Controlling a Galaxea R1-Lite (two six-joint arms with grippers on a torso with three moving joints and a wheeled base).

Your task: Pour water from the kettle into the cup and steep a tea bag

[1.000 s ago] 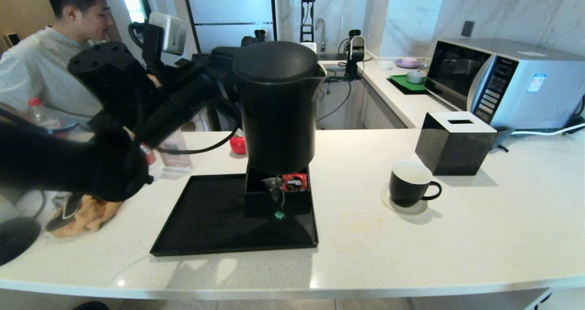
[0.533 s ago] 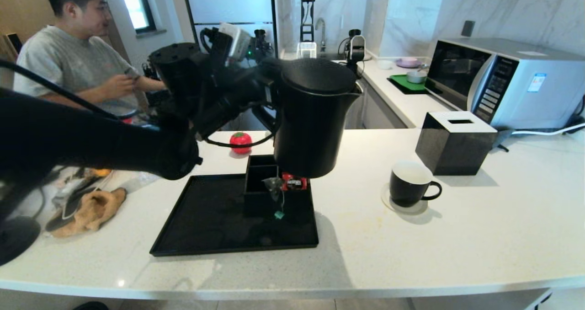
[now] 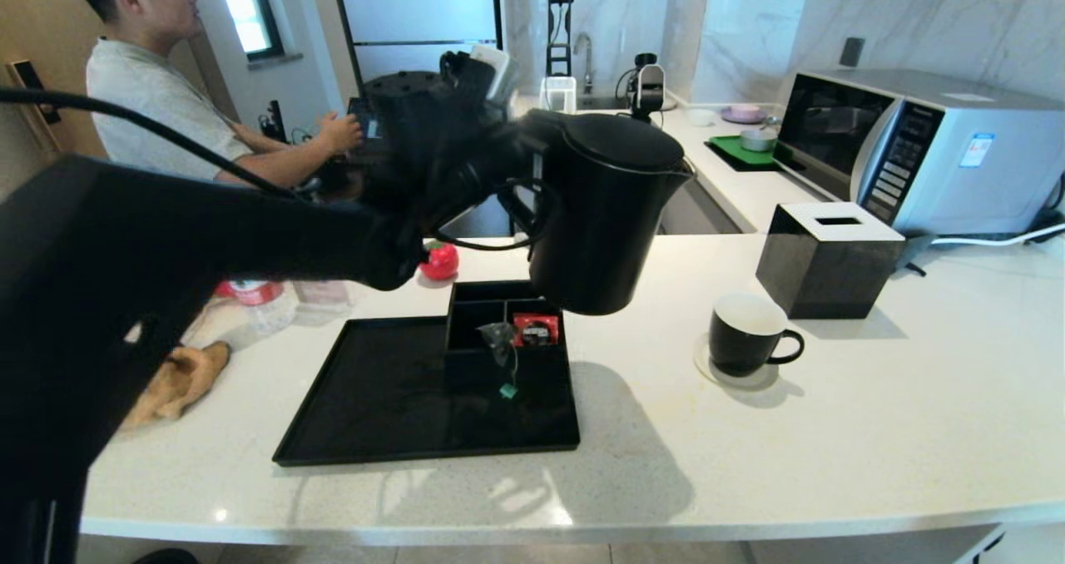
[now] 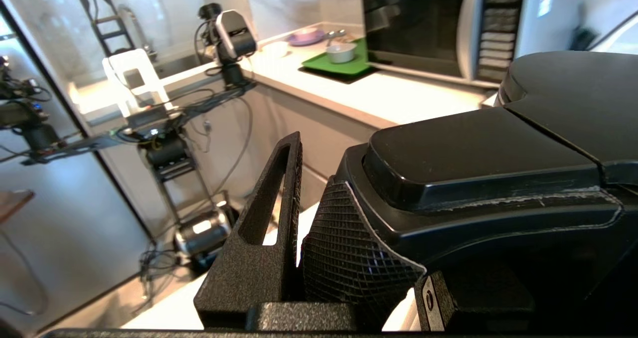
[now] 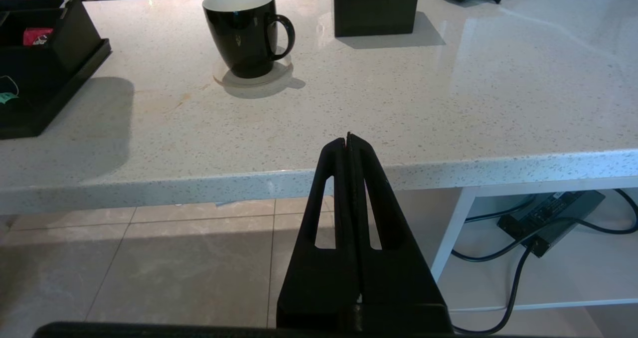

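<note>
The left gripper [image 3: 532, 206] is carrying the kettle [image 3: 603, 215] through the air at the centre of the head view, pinching its handle; the left wrist view is showing one finger [image 4: 271, 218] pressing against the handle's textured side. The kettle is hanging roughly upright, tipped slightly, above the far right corner of the black tray [image 3: 366, 431], with its spout [image 3: 684, 171] pointing toward the right of the frame.

The cup [image 3: 745, 333] is sitting on a pale coaster right of centre, near the tissue box [image 3: 824, 260], with its handle facing right. It is lying to the lower right of the kettle and well apart from it, so the spout is not over the rim yet.

To do this step well, the arm should be keeping the kettle level while moving it rightward, so that nothing is spilling on the counter [image 3: 832, 447]. It should be bringing the spout just above the cup's near rim before tilting, then tipping slowly, since a full kettle held by its handle may be swinging.

The tea bag [image 3: 499, 337] is resting on the tray's compartment box, left of the red sachet [image 3: 535, 329], its string dangling to the teal tag [image 3: 505, 392].

The right gripper [image 5: 349, 141] is idling below the counter edge, its fingers pressed together and holding nothing.
</note>
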